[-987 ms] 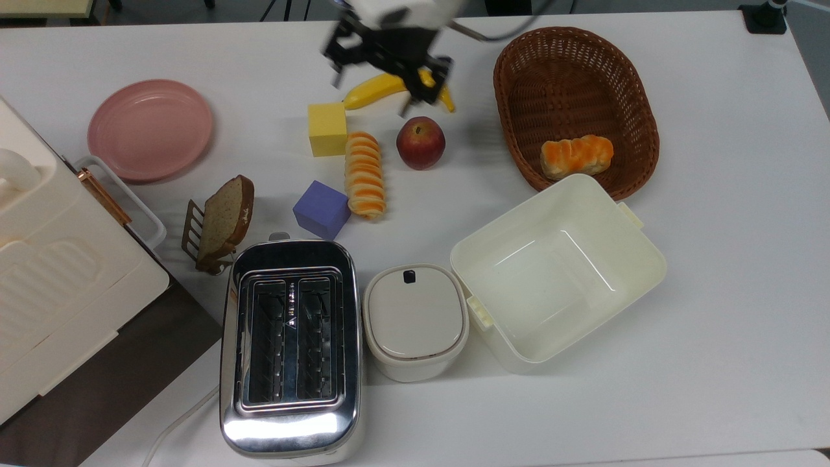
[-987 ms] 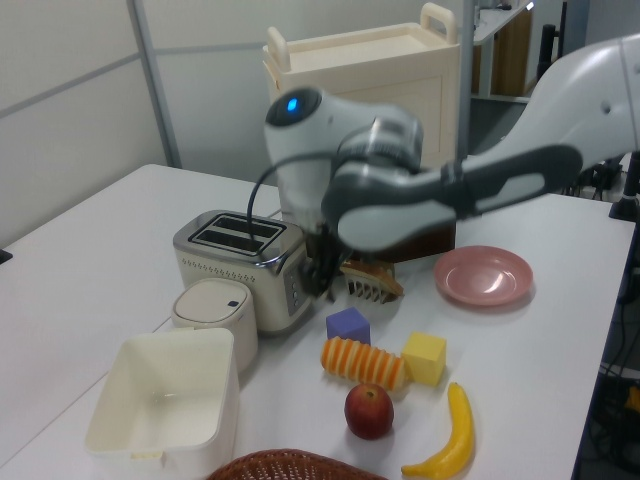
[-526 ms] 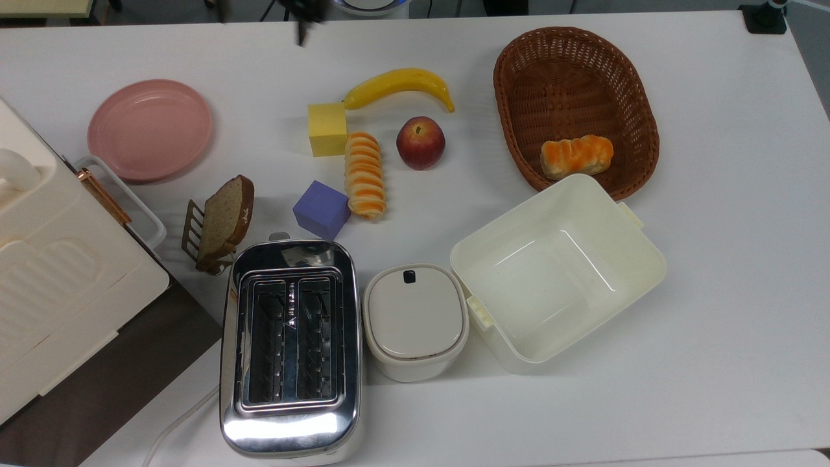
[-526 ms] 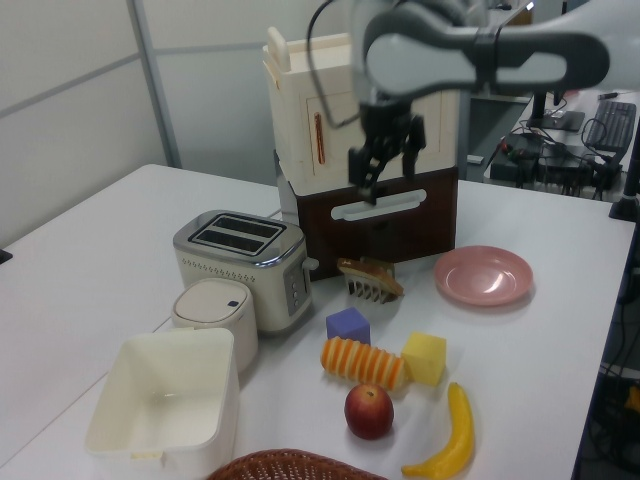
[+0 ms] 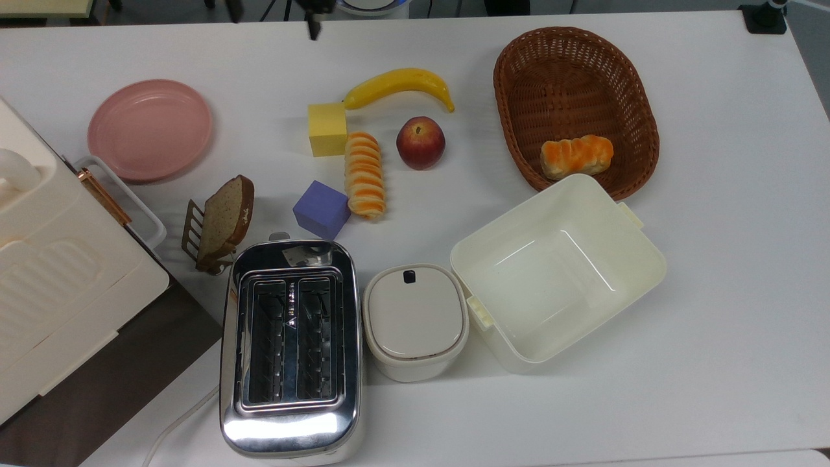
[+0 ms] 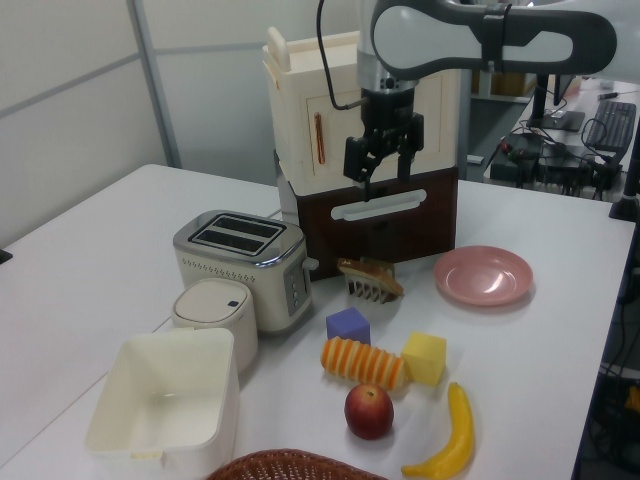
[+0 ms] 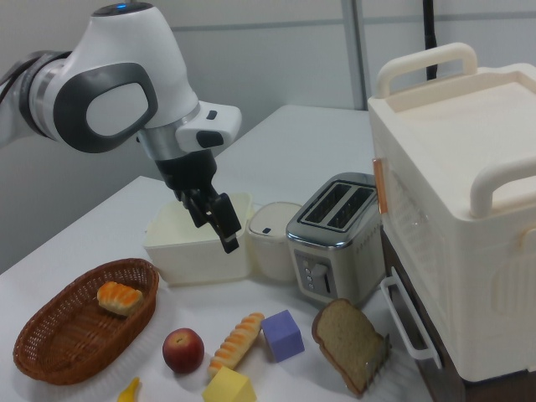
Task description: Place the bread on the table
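- Plainly, the bread (image 5: 365, 174) was found lying flat on the white worktop (image 5: 713, 292), its one end just beside a yellow cube (image 5: 327, 128) and its other end just beside a purple cube (image 5: 321, 209), with an apple (image 5: 421, 143) near its side.
- The hand (image 6: 383, 172) was seen raised high above the worktop in front of a cream cabinet (image 6: 330, 80), well apart from the bread, with its fingers spread and nothing held between them.
- The placing was judged to be done, since the bread was borne by the worktop alone and nothing gripped it.
- A needless second descent was judged the main risk: the bread is closely flanked, so fingers lowered a little off line could be caught on a cube, or the apple could be knocked and sent rolling.
- The bread itself was judged liable to roll if nudged from the side, its form being round and ridged.
- Confusion was judged possible with the shorter orange roll (image 5: 576, 156) lying in the wicker basket (image 5: 519, 65) or with the brown slice (image 5: 225, 220) propped in its rack; a wrong pick could be caused by that likeness.
- A careless sweep of the arm was judged able to strike the cabinet, given how near to it the hand appeared in the left view.
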Controlling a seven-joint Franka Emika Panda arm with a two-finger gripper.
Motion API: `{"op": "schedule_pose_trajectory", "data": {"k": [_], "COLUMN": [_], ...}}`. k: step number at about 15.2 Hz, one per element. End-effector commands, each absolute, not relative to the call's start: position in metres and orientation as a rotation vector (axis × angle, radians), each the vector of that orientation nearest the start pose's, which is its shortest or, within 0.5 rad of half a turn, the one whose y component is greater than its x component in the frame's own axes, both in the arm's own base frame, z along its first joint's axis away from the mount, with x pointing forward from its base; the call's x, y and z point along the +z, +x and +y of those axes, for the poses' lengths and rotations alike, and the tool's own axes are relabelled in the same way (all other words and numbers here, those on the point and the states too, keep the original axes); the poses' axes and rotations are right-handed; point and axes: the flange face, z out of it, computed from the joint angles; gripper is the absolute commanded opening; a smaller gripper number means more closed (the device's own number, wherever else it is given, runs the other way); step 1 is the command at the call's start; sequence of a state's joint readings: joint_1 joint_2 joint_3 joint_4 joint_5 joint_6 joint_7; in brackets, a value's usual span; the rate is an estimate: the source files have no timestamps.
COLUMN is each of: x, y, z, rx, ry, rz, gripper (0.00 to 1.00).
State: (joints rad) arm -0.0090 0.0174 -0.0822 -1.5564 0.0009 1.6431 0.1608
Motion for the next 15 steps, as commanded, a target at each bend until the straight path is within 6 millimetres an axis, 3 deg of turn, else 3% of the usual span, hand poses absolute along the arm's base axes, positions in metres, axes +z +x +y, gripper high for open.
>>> {"op": "schedule_pose_trajectory", "data": {"k": [1,15], "x": [0.6312,0.6234], "y": [0.561,0.5639], "z": [-0.0515,-0.0443], "rx": [-0.097,-0.079], "ry": [-3.048,-3.062], "rz": [0.386,0.27], "gripper": [1.0,1.0]}}
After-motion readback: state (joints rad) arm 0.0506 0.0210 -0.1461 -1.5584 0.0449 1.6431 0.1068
